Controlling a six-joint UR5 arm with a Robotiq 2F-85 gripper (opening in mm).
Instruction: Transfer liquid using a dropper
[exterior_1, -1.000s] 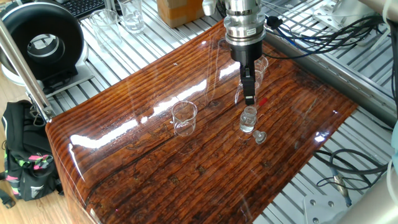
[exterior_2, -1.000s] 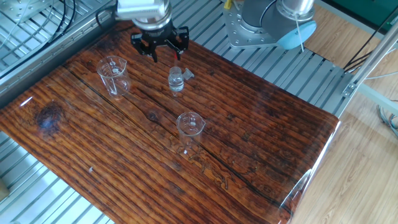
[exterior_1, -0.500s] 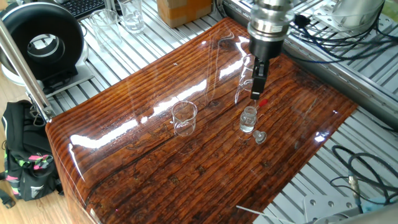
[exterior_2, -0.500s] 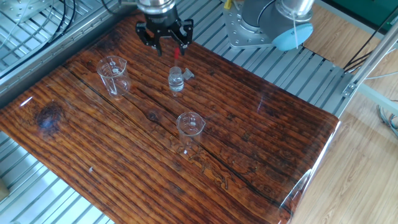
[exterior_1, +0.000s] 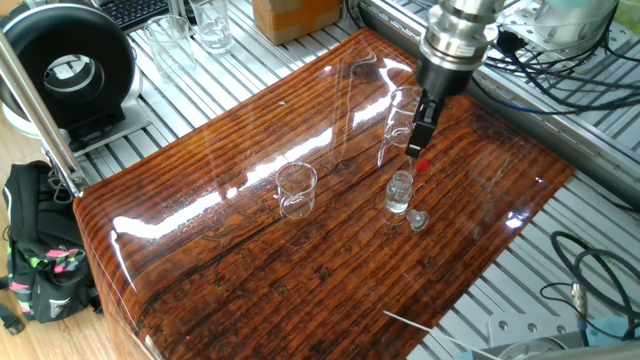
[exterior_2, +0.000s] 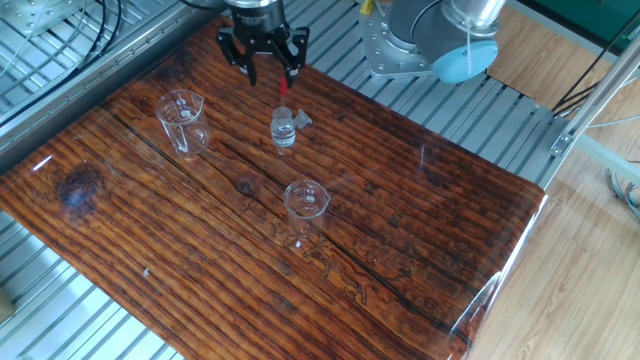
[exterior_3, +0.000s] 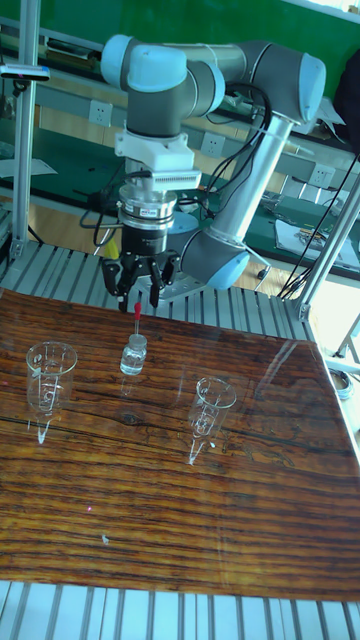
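The dropper stands upright in a small clear bottle (exterior_1: 399, 192) (exterior_2: 284, 128) (exterior_3: 133, 355). Its red bulb (exterior_2: 284, 88) (exterior_3: 136, 308) (exterior_1: 422, 165) sticks up above the bottle's neck. My gripper (exterior_2: 270, 72) (exterior_3: 136, 292) (exterior_1: 418, 135) hangs open just above the bulb, jaws spread wide and touching nothing. The liquid is clear and can be seen in the small bottle. Two glass beakers stand on the wooden table: one (exterior_2: 183, 122) (exterior_3: 48, 372) (exterior_1: 402, 108) beside the gripper, the other (exterior_2: 306, 205) (exterior_3: 213, 400) (exterior_1: 297, 188) further out on the table.
A small glass stopper (exterior_1: 418, 220) (exterior_2: 303, 120) lies next to the bottle. The robot's base (exterior_2: 420, 40) stands off the table's far edge. A black round device (exterior_1: 65, 65) and more glassware (exterior_1: 212, 25) sit beyond the table, and cables (exterior_1: 560, 60) run nearby.
My gripper has risen a little and shifted slightly above the bottle, still open. The red bulb now shows below it. Bottle and beakers have not moved.
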